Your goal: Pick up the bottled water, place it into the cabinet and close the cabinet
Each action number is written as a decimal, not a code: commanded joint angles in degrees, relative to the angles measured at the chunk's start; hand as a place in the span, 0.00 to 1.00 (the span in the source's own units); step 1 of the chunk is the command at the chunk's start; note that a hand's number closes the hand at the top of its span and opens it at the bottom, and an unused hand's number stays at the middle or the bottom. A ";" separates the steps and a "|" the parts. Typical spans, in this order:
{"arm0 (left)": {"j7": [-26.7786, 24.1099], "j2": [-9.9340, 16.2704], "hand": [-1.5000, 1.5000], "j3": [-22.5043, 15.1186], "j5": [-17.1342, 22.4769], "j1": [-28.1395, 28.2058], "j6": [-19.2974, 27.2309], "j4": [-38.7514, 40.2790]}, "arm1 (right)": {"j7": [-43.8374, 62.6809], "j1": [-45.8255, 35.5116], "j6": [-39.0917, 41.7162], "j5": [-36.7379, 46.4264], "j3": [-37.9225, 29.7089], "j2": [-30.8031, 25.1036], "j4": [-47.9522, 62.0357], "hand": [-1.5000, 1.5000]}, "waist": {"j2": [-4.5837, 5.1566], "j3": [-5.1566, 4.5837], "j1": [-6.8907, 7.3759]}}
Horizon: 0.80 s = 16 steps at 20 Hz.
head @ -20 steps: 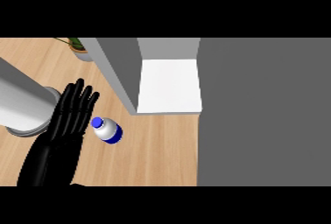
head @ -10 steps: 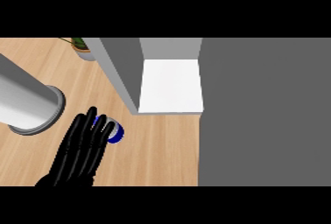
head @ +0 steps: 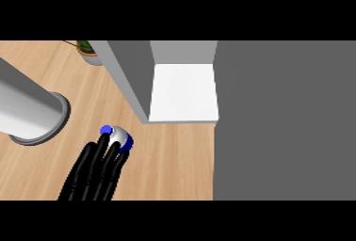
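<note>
The water bottle stands on the wooden counter, just left of the open cabinet. Most of its pale body and blue parts show past my fingertips. My left hand comes up from the lower edge, its straight black fingers laid over the bottle's lower left side and hiding little of it. The cabinet's white shelf floor lies open to the right of the bottle. Its grey side wall runs along the shelf's left side. My right hand does not show.
A thick grey column slants in from the upper left, ending close to the hand. A potted plant stands at the counter's back. A broad dark grey panel fills the right side.
My left hand has moved from the bottle's left side to its lower left, covering a small part of it. The bottle itself looks to stand where it stood.
</note>
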 commanded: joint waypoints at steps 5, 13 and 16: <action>4.87 1.96 0.00 -2.14 -5.51 0.39 2.26 -5.89 | 4.75 2.58 0.29 -12.57 -4.76 -0.52 -8.35 0.00 | -0.10 0.03 -0.01; 0.02 4.50 0.00 2.26 -3.33 2.97 4.68 -3.72 | 3.96 5.80 1.31 -11.61 -2.69 1.33 -11.17 0.00 | -0.13 -0.09 -0.11; 2.06 5.32 0.00 4.91 -3.05 3.46 5.91 -6.34 | 0.88 8.18 3.48 -12.03 -3.49 1.75 -9.92 0.00 | -0.19 -0.03 -0.32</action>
